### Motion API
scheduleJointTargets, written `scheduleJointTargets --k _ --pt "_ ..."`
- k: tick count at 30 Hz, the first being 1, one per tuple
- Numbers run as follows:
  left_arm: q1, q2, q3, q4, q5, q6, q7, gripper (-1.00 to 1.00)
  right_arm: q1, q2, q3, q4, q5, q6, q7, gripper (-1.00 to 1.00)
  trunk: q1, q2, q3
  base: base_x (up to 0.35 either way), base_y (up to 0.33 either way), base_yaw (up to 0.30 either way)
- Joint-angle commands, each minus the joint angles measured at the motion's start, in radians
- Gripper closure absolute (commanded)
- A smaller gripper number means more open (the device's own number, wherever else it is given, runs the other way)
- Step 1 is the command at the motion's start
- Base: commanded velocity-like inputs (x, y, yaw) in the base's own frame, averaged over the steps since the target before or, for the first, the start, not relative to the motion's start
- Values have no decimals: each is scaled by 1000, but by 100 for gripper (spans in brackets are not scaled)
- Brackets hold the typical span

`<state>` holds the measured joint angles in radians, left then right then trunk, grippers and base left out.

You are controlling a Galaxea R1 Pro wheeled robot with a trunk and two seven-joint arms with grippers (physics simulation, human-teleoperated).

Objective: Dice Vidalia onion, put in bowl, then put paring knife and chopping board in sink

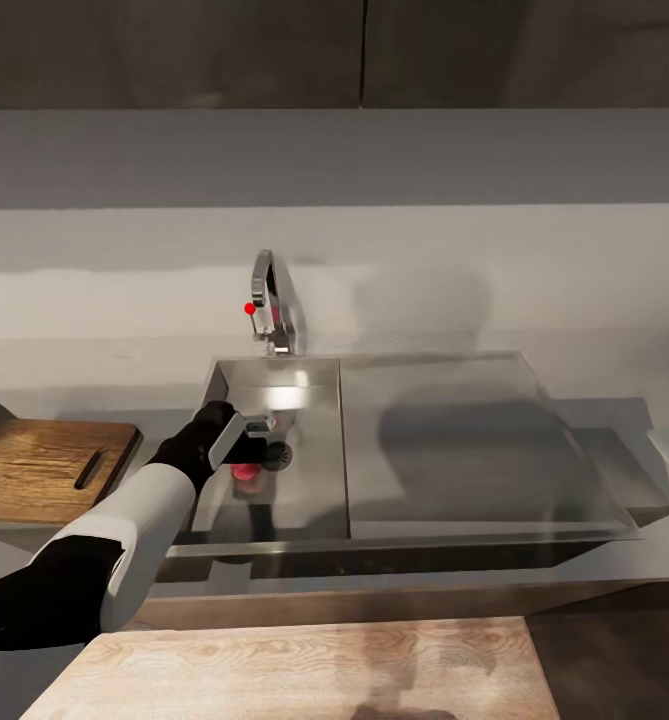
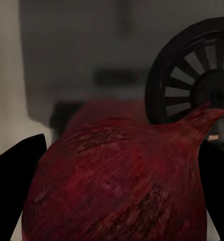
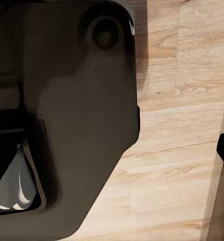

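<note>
The rectangular grey steel sink (image 1: 314, 375) is set in the smooth light-grey desk (image 1: 594, 320), and inside its basin lies the dark red round onion (image 1: 246, 473), close to the round drain (image 1: 277, 456). The left tool (image 1: 249, 462) reaches down into the basin; its two black fingers (image 2: 16, 165) stand apart on both sides of the onion (image 2: 117, 181), and I cannot tell if they press it. The brown wooden chopping board (image 1: 34, 470) lies on the desk just beside the sink.

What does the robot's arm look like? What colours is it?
The left arm has smooth rounded shells, white with black sections, ending in a black wrist and a grey boxy left hand. In the left wrist view its fingers look plain black. No cables or markings show.
</note>
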<state>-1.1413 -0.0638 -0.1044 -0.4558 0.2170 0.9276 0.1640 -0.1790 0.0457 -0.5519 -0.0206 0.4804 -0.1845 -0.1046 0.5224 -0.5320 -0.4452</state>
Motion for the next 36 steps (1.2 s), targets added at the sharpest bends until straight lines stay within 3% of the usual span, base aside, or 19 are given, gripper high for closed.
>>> scheduleJointTargets --k 1,14,36 --pt "0 1 -6 -1 8 4 8 100 0 0 -8 1 11 -3 -4 -100 0 -1 -1 0 0 0" --pt "0 -6 -5 -38 8 5 8 100 0 0 -8 1 11 -3 -4 -100 0 -1 5 0 0 0" --pt "0 -7 -5 -351 10 77 14 100 0 0 -8 1 11 -4 -4 -100 0 -1 39 0 0 0"
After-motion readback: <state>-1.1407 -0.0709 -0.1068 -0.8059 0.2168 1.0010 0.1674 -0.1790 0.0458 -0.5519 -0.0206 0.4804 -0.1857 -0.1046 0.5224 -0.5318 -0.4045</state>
